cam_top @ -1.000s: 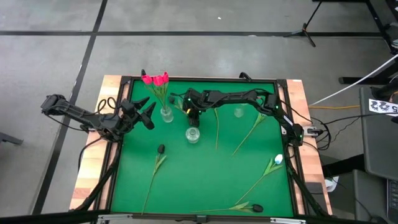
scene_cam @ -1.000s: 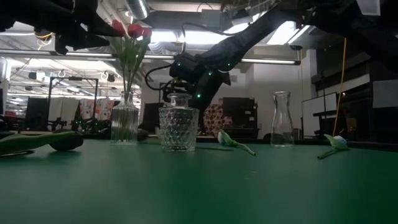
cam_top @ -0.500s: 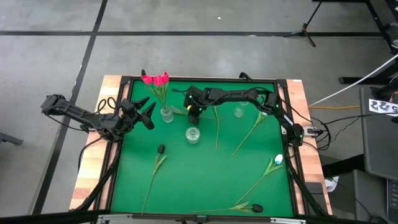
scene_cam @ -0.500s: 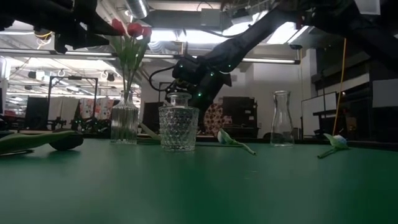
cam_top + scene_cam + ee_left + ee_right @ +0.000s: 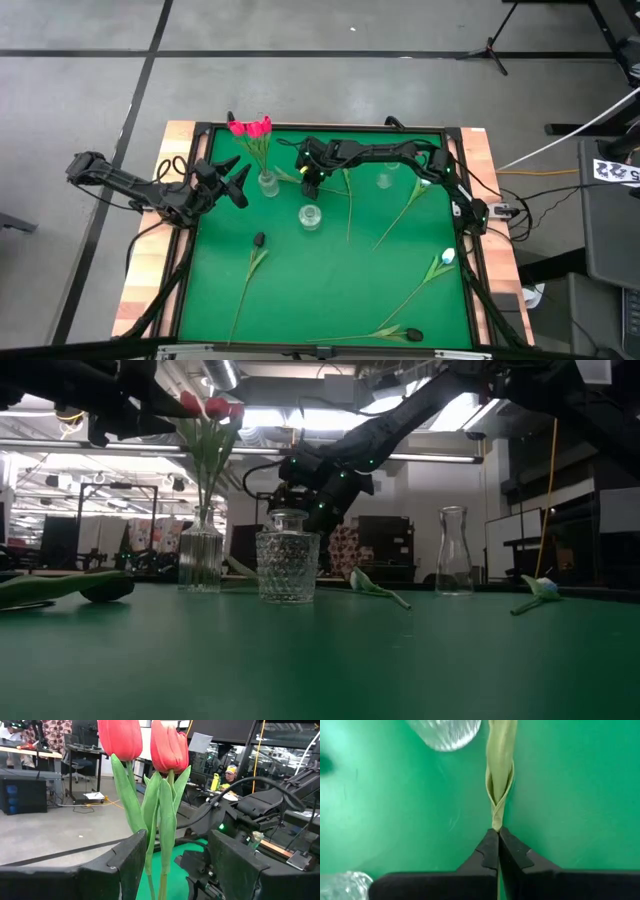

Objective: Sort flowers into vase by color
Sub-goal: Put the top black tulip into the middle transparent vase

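The left tool (image 5: 232, 180) hovers at the left edge of the green counter (image 5: 330, 285), jaws spread and empty, just beside the ribbed glass vase (image 5: 267, 184) that already carries three pink-red tulips (image 5: 250, 128); the left wrist view shows two of their heads (image 5: 145, 740) upright between that arm's own fingers (image 5: 125, 865). To the right of this vase, the right tool (image 5: 311, 184) is clenched on a green stem (image 5: 499, 780) that lies flat on the counter, close to the vase's base; which flower this stem belongs to cannot be told. In front of it stands the empty faceted glass jar (image 5: 310, 216), and further right the empty slim carafe (image 5: 384, 181). Progress is judged as early: one colour group is fully placed and the other two vessels hold nothing. Left on the counter are a black-headed tulip (image 5: 258, 240) at centre-left, two pale-headed tulips near the middle, a second black-headed tulip (image 5: 412, 335) near the front edge, and a pale-headed tulip (image 5: 447, 257) at the right edge. Each requires pick-up and insertion by colour.
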`<state>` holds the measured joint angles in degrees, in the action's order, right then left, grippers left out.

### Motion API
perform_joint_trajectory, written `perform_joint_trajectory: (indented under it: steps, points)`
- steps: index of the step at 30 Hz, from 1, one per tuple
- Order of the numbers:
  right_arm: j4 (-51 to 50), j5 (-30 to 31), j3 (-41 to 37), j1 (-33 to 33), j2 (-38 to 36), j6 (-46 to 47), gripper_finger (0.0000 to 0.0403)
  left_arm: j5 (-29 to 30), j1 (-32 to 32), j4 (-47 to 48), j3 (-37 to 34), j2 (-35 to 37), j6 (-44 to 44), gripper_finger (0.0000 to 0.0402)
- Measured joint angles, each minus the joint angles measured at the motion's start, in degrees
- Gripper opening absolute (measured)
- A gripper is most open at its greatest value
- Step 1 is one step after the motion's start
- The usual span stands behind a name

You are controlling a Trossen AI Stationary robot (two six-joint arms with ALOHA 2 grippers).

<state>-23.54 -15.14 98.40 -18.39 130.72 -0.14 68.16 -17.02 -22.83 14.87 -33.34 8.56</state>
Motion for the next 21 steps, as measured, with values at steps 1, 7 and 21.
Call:
perform_joint_trajectory:
  steps: [1, 7, 21]
  points:
    - [-0.19, 0.07, 0.01, 0.00, -0.33, 0.02, 0.0001, 0.02, 0.00, 0.00, 0.00, -0.01, 0.00, 0.0210]
    - [-0.50, 1.18, 0.01, 0.00, -2.92, 0.26, 0.0001, 0.00, 0.00, 0.00, 0.00, -0.01, -0.01, 0.0210]
    - [-0.55, 10.95, 0.17, -3.87, -18.24, -1.26, 0.0000, -0.01, 0.00, -0.04, 0.00, -0.01, 0.29, 0.0210]
